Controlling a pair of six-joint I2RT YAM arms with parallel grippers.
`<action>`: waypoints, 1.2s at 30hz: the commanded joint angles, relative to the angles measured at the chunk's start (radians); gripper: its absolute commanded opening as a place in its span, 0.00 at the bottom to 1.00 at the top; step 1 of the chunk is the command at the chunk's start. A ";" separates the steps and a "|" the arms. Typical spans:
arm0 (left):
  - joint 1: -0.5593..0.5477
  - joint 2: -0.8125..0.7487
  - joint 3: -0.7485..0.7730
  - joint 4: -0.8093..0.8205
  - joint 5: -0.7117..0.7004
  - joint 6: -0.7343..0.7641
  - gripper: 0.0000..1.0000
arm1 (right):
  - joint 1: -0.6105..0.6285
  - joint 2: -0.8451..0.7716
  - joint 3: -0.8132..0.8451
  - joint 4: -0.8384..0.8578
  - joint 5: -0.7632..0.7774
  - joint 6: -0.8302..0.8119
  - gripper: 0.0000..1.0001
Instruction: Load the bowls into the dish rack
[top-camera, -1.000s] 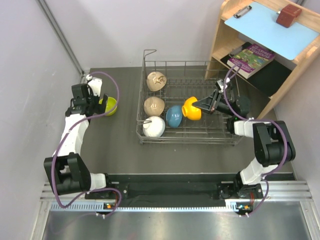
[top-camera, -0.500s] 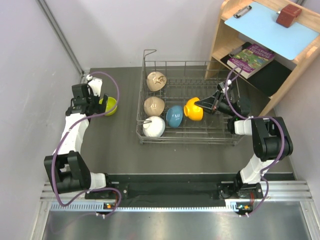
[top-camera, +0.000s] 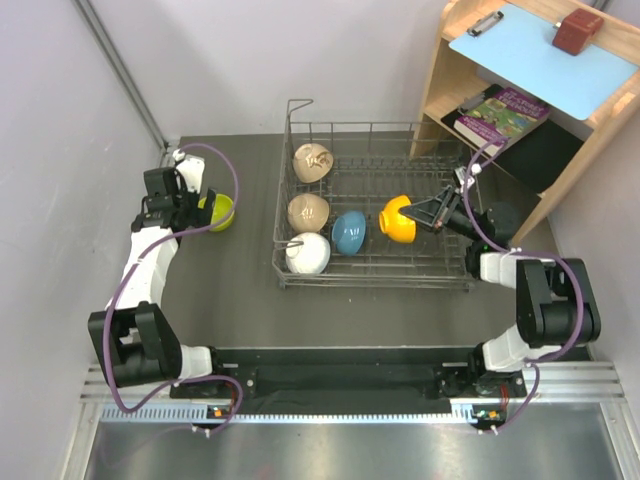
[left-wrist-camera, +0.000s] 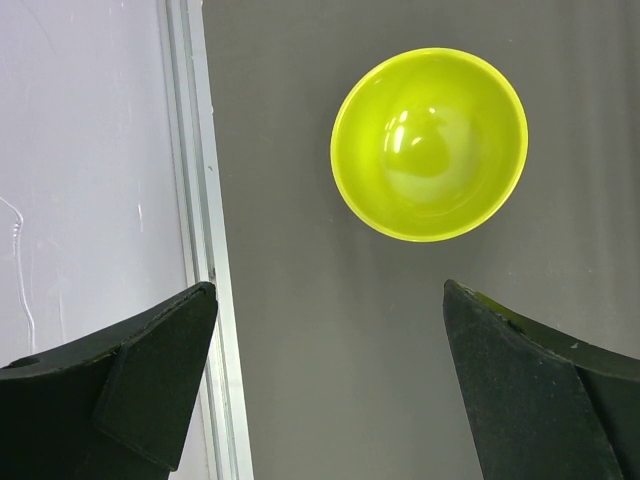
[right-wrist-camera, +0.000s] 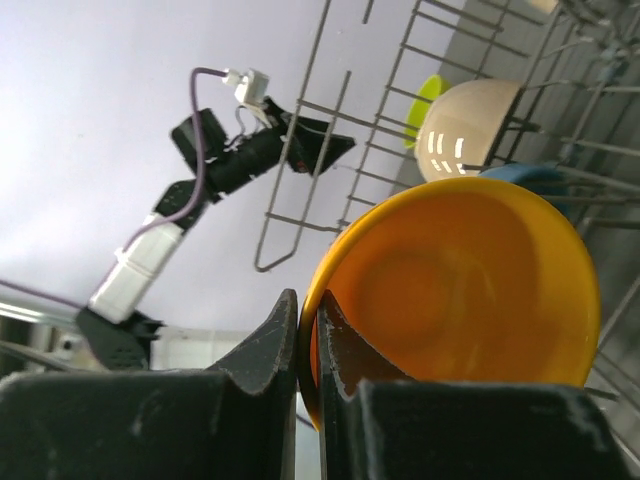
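Note:
The grey wire dish rack (top-camera: 375, 275) holds two beige bowls (top-camera: 311, 161) (top-camera: 308, 211), a white bowl (top-camera: 307, 253) and a blue bowl (top-camera: 348, 232), all on edge. My right gripper (top-camera: 420, 213) is shut on the rim of the orange bowl (top-camera: 397, 218) (right-wrist-camera: 460, 300), holding it on edge inside the rack, right of the blue bowl. The yellow-green bowl (top-camera: 219, 212) (left-wrist-camera: 429, 143) sits upright on the table left of the rack. My left gripper (left-wrist-camera: 330, 300) is open above the table beside it, empty.
A wooden shelf unit (top-camera: 530, 90) with a book (top-camera: 503, 115), a clipboard and a red block stands at the back right, close to the rack. A wall with a metal strip (left-wrist-camera: 195, 200) runs close to the left gripper.
My right gripper has drawn the orange bowl to the right inside the rack, away from the blue bowl. The left arm has not moved.

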 joint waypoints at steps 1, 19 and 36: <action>0.004 -0.024 -0.006 0.037 0.011 -0.013 0.99 | -0.008 -0.105 -0.006 -0.179 0.064 -0.271 0.00; 0.004 -0.021 0.000 0.029 0.011 -0.013 0.99 | -0.043 0.018 0.047 0.365 0.027 0.189 0.00; 0.006 -0.013 0.029 0.011 0.011 -0.017 0.99 | -0.051 -0.077 -0.042 -0.092 0.059 -0.182 0.00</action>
